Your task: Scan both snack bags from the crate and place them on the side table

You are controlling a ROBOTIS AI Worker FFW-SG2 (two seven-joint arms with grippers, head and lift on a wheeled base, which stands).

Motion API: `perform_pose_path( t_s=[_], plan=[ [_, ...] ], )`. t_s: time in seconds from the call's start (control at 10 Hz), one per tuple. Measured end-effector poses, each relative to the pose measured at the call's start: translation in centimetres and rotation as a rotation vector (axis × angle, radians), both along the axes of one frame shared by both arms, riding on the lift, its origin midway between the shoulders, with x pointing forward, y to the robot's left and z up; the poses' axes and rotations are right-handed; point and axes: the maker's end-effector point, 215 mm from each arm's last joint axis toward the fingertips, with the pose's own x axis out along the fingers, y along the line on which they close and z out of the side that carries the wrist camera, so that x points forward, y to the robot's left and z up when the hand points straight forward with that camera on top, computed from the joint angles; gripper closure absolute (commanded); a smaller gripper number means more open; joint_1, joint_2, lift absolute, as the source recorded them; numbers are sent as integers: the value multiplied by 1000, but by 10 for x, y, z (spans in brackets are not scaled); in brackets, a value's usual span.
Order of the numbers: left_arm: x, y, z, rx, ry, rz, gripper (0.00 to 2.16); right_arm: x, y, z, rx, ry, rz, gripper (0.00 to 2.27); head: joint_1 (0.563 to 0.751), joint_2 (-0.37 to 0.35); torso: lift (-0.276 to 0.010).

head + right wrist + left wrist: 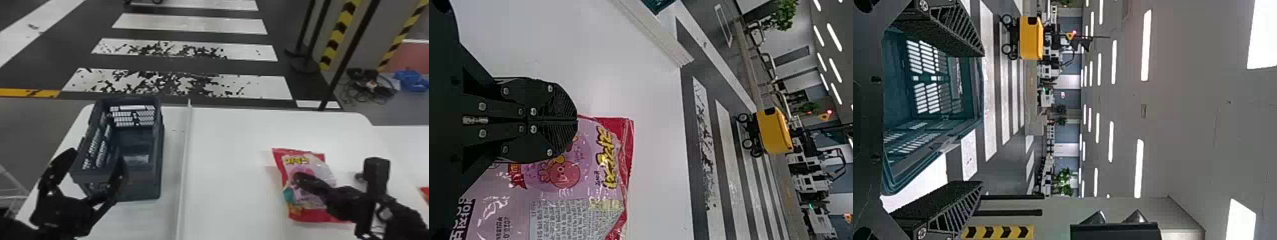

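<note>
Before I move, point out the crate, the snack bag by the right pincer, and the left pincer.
Crate (140,189): head view, outside of its near wall.
Snack bag (304,199): head view, printed front.
Left pincer (97,156): head view, midway between its fingertips.

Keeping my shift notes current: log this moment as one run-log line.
snack bag: lying on white table | right gripper: shut, over bag | left gripper: open, by crate's near end

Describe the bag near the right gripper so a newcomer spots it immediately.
On the white table, look right of the raised pale strip. The bag lies flat there, the right gripper over it. Its red ends, pink-and-purple front and yellow lettering set it apart from the dark, open-topped crate left of the strip.
</note>
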Motion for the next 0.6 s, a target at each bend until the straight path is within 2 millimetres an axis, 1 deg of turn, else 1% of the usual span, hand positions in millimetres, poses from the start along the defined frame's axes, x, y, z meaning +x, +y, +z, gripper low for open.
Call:
perform_pose_path(
  t_s=[0.1, 0.2, 0.3, 0.4, 0.5, 0.6],
  plan=[
    [0, 0, 0, 0, 1, 0, 83, 6, -5, 14, 28, -27, -20, 2240, 695, -33, -98],
    [0, 0, -1, 0, 1, 0, 83, 16, -18, 29, 41, -66, -54, 2240, 695, -49, -98],
    [0, 1, -2, -1, 3, 1, 83, 27, -35, 39, 36, -101, -99, 2240, 695, -59, -98],
    [1, 0, -2, -2, 3, 0, 83, 36, -47, 41, 30, -125, -128, 2240, 695, -81, -98],
    [1, -1, -2, -3, 3, -1, 83, 43, -53, 36, 25, -125, -140, 2240, 695, -92, -98],
    [1, -1, -2, -3, 3, -2, 83, 46, -55, 25, 18, -107, -144, 2240, 695, -97, -98]
  ],
)
